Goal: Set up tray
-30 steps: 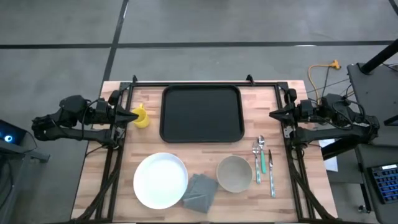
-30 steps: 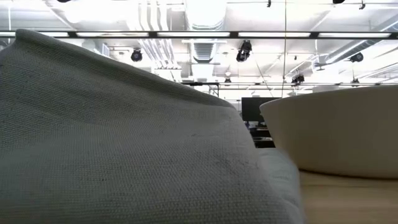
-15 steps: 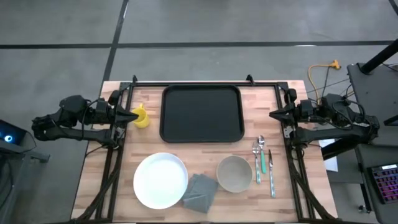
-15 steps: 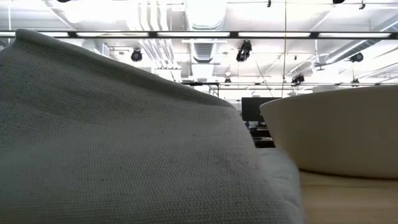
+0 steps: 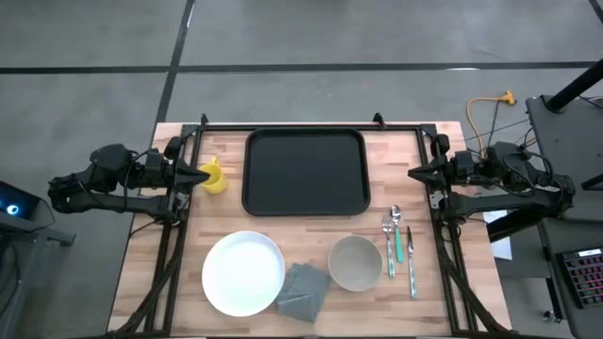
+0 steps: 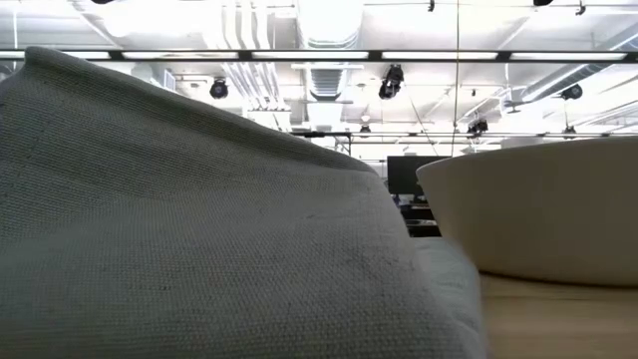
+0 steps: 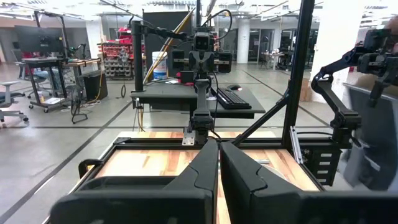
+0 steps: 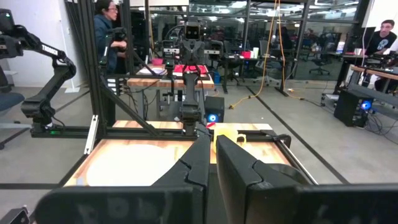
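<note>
The black tray (image 5: pixel 304 172) lies flat at the table's far middle. Near the front edge a white plate (image 5: pixel 243 273), a folded grey napkin (image 5: pixel 302 291) and a beige bowl (image 5: pixel 355 263) rest on the wood; napkin (image 6: pixel 199 229) and bowl (image 6: pixel 538 209) fill the low view. Cutlery (image 5: pixel 400 247) lies right of the bowl. My left gripper (image 5: pixel 200 175) (image 7: pixel 219 146) is shut at the table's left edge, beside a yellow cup (image 5: pixel 215 176). My right gripper (image 5: pixel 415 172) (image 8: pixel 211 140) is shut at the right edge, pointing at the tray.
Black frame rails (image 5: pixel 292 125) run along the far edge and both sides of the table. The yellow cup (image 8: pixel 227 137) stands left of the tray. Bare wood (image 5: pixel 301 231) lies between the tray and the plate. Two people (image 8: pixel 106 31) (image 8: pixel 379 37) are in the room beyond.
</note>
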